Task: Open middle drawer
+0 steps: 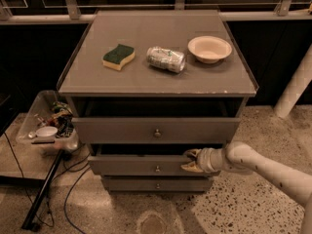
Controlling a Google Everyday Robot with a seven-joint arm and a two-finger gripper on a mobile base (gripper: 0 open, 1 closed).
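A grey cabinet has three drawers. The middle drawer (141, 165) is wide and shallow, with a small round metal knob (157, 168) at its centre, and it stands out a little from the cabinet. My gripper (190, 161) comes in from the right on a white arm (263, 167). Its yellowish fingers (191, 153) sit at the top right edge of the middle drawer's front, one above the edge and one below. The larger top drawer (156, 129) stands slightly out too. The lowest drawer (157, 184) is in.
On the cabinet top (156, 82) lie a green and yellow sponge (118, 56), a crushed can (166, 59) and a beige bowl (209, 48). A clear bin (48, 123) of clutter stands at left, with cables and a black stand (41, 194) on the floor. A white post (295, 84) stands at right.
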